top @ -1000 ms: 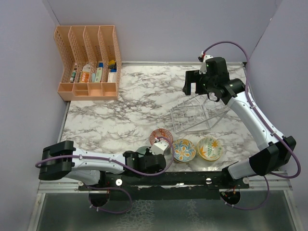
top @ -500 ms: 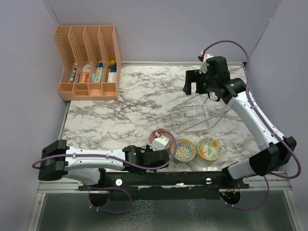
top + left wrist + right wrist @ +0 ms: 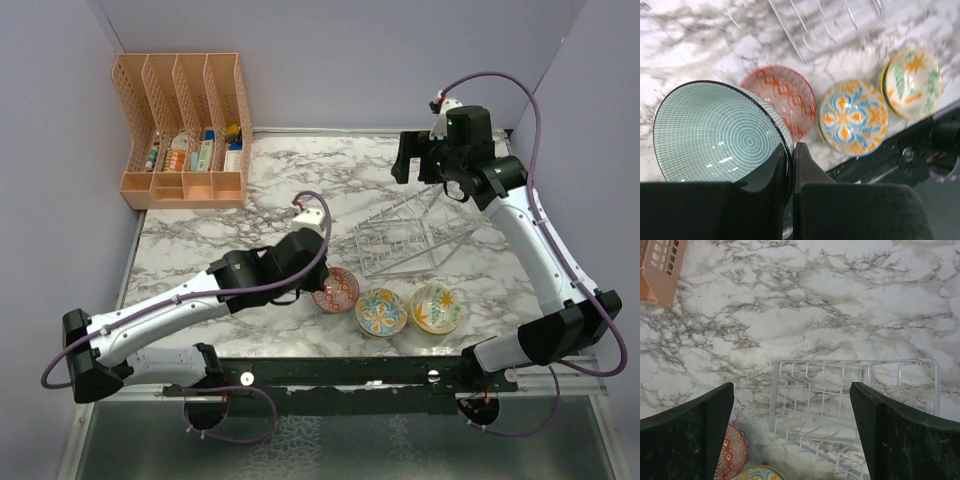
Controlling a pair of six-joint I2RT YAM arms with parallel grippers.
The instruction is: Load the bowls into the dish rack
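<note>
One bowl, the pale teal bowl (image 3: 710,130) ringed with fine lines, is pinched by its rim in the clamped left gripper (image 3: 791,155) near the red-pink bowl (image 3: 787,100); transport is judged underway. It must be stood on edge between prongs of the dish rack (image 3: 400,238), beyond which the right gripper (image 3: 792,400) is held spread.

A lab test cell: plain lilac walls (image 3: 330,60) enclose a marble tabletop (image 3: 320,165).

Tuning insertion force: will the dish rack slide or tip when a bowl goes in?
Likely slides: the dish rack is thin open wire, probably light, unheld on the smooth marble table. Tipping seems less likely; its base looks wide.
</note>
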